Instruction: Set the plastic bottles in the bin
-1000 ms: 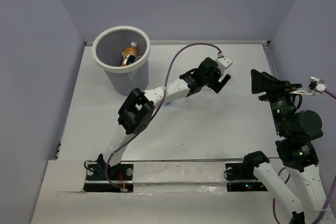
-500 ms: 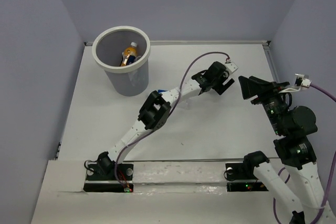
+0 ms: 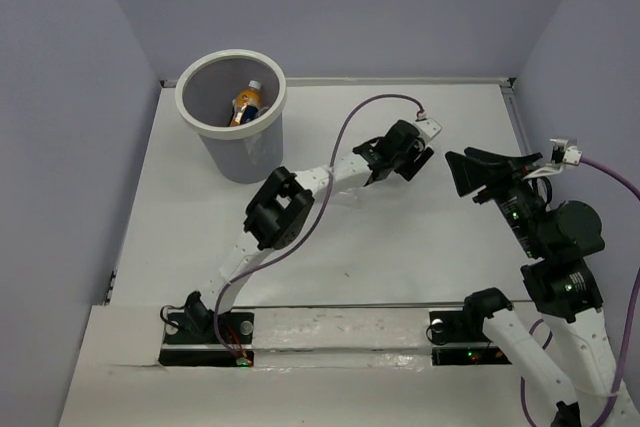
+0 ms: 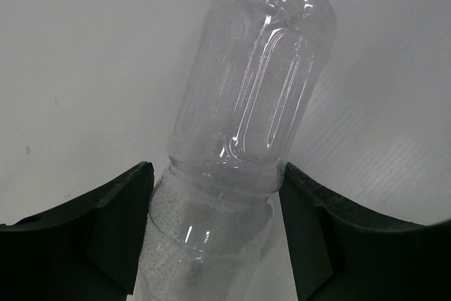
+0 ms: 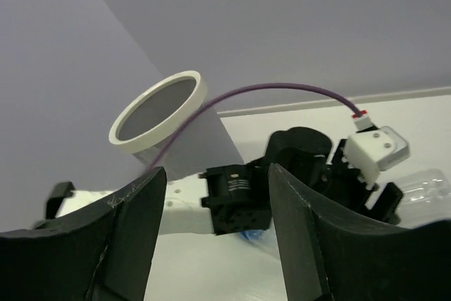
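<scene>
Both jaws of the left gripper (image 4: 215,168) are closed in on a clear bottle (image 4: 246,89), one finger against each flank of its lower body. Its far end sticks out well ahead of the fingertips, and it lies on the white table (image 4: 63,47). The right gripper (image 5: 215,170) hangs with its jaws apart and nothing between them (only the left arm (image 5: 239,188) shows through the gap, farther off). Ahead of those parted jaws, off toward the left finger, stands the bin (image 5: 156,109), well apart from both grippers. Seen from above, an orange bottle (image 3: 246,102) with a white cap lies inside it, far from either pair of jaws.
</scene>
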